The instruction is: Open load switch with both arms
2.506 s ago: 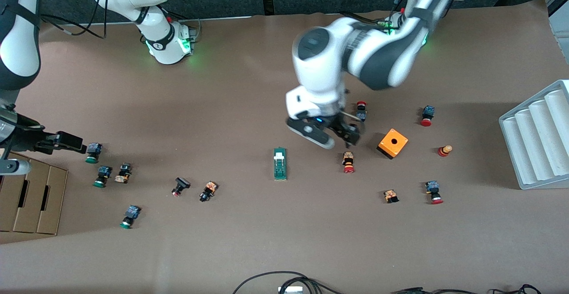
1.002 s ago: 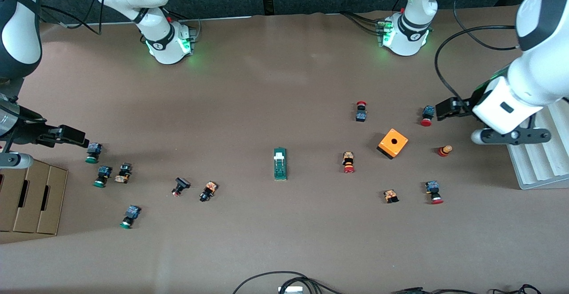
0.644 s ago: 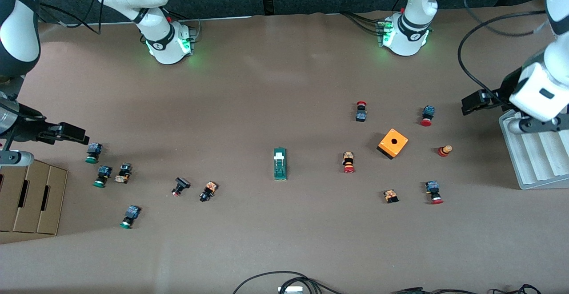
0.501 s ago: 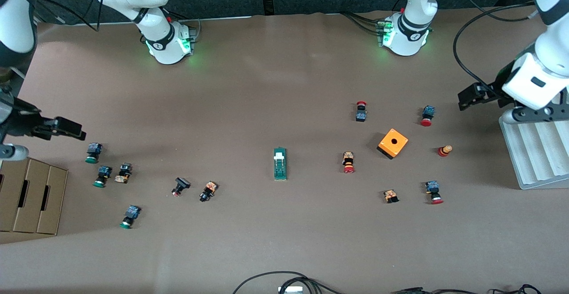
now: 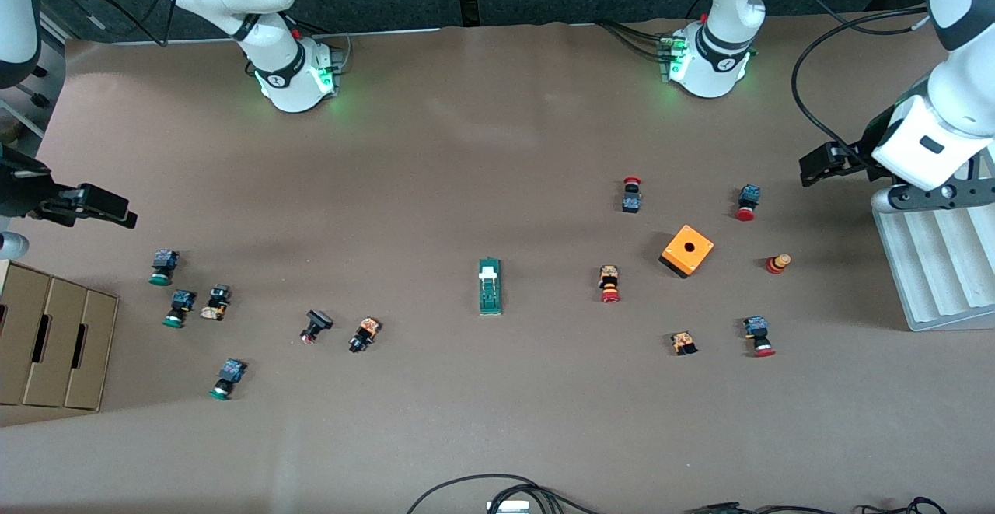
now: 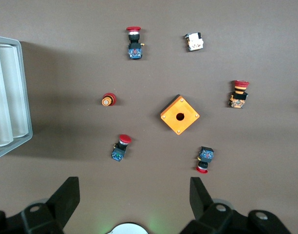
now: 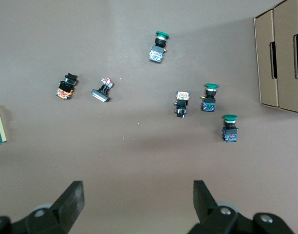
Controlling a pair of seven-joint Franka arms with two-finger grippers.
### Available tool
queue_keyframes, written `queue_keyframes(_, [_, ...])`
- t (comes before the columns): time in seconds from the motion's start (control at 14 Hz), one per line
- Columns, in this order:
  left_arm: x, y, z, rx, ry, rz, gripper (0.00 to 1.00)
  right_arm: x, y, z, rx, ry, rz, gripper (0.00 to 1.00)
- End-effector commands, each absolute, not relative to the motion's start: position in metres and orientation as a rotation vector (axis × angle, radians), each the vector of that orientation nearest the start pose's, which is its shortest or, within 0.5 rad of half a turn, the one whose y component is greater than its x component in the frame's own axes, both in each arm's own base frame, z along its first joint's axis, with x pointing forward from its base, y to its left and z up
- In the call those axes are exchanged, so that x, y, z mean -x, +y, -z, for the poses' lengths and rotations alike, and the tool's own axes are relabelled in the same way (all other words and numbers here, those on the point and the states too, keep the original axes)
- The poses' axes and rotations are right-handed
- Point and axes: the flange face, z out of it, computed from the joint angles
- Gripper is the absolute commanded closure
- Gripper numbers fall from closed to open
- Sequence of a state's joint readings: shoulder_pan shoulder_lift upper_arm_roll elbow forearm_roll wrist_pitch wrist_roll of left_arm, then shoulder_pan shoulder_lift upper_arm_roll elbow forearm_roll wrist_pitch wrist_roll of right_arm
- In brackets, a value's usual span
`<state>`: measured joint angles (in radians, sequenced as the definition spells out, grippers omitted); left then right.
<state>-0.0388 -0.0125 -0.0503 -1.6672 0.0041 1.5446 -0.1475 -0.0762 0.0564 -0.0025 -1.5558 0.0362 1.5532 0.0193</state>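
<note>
The left gripper (image 6: 132, 197) and right gripper (image 7: 138, 200) hang apart, empty, over the brown bench (image 5: 482, 156) ends, well away from the green switch (image 5: 490, 286) at its middle.

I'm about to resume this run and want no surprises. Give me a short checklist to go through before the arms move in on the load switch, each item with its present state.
1. Load switch lies free on the table, nothing touching it: ok.
2. Left pincer open and empty, up over the table by the white ridged tray: ok.
3. Right pincer open and empty, up over the table near the cardboard box: ok.
4. Either pincer at the switch: not ok, both are off at the table's ends.
5. Position of the white sliding piece for opening: cannot tell.
</note>
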Motion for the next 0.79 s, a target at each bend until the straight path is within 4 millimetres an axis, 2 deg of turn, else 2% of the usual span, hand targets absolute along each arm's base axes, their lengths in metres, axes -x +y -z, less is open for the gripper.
queue_keyframes(0.0, [-0.5524, -0.044, -0.5884, 3.122, -0.11, -0.099, 0.0, -0.5654, -0.0392, -0.5966, 3.11, 0.17, -0.116, 0.0])
queue_keyframes(0.72, [-0.548, -0.0425, -0.5884, 3.114, -0.117, -0.131, 0.0, -0.5647, -0.0364, -0.596, 3.109, 0.15, -0.128, 0.0])
